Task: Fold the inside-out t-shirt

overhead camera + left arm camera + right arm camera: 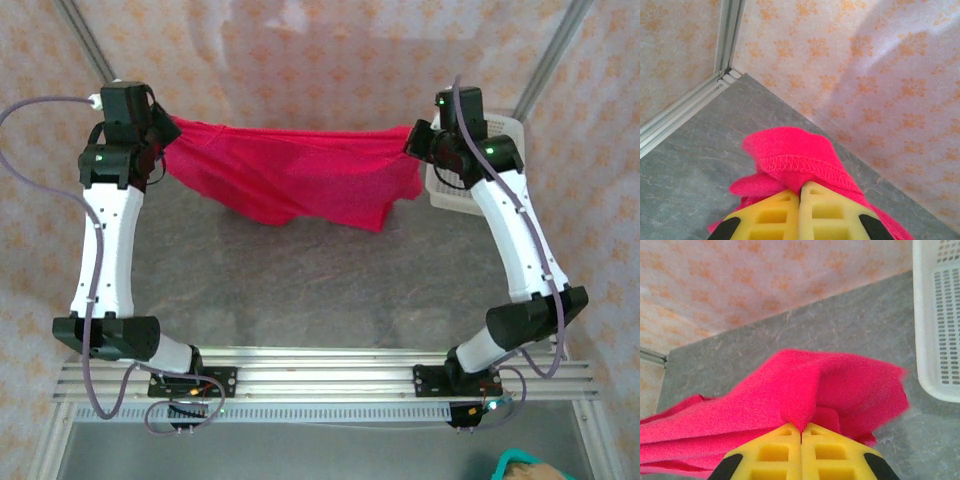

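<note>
Left end effector [166,135] is pressed together on one end of the t-shirt [300,178], with a stitched hem pinched between its yellow fingers [767,216]. The shirt is held stretched between both arms at the far side, hung over the table [300,295], its middle sagging. No fold is seen yet, so laying flat and all folds are judged to be outstanding. Right end effector [416,142] is pinched on the other end. Bare table is offered nearward. The wall [300,60] is close behind, and the basket [452,192] is just beside the right end.
</note>
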Controlling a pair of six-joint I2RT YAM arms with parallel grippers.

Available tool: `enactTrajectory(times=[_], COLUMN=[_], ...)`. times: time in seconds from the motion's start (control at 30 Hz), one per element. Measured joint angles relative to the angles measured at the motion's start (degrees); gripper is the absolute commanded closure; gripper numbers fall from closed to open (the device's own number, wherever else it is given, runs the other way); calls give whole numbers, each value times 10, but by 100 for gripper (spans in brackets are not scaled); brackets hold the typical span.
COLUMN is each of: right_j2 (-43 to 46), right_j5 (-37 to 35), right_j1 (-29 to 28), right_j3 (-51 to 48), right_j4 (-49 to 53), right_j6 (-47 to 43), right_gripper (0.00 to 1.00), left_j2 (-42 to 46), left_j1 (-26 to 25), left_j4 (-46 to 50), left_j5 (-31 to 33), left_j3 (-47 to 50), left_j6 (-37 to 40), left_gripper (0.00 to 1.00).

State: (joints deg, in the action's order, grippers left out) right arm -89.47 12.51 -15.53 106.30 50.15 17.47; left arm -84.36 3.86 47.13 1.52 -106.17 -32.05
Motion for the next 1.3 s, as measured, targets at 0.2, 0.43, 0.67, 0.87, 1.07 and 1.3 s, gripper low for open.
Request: enactTrajectory(times=[0.2,0.43,0.67,0.87,1.07,1.3], right_j2=[-53,-67,-53,69,193,221], right_j5=[9,11,25,16,37,76], right_j1=[-19,-31,-31,-31,-31,-31], right_j3=[-32,-64,-25,32,90,104], right_j4=[-2,-5,20,32,17,8], right_j6=[7,9,9,4,5,17], right_gripper=[100,100,100,100,100,100], left_j2=[-18,-19,-15,58,209,278], left_j1=[0,0,0,0,0,0], left_j4=[-7,-11,9,30,7,-6], left_j5=[-17,-26,-10,23,31,35], left_j3=[71,152,123,57,22,-39], left_j6=[0,-5,-2,4,4,16], left_gripper=[100,100,100,100,100,100])
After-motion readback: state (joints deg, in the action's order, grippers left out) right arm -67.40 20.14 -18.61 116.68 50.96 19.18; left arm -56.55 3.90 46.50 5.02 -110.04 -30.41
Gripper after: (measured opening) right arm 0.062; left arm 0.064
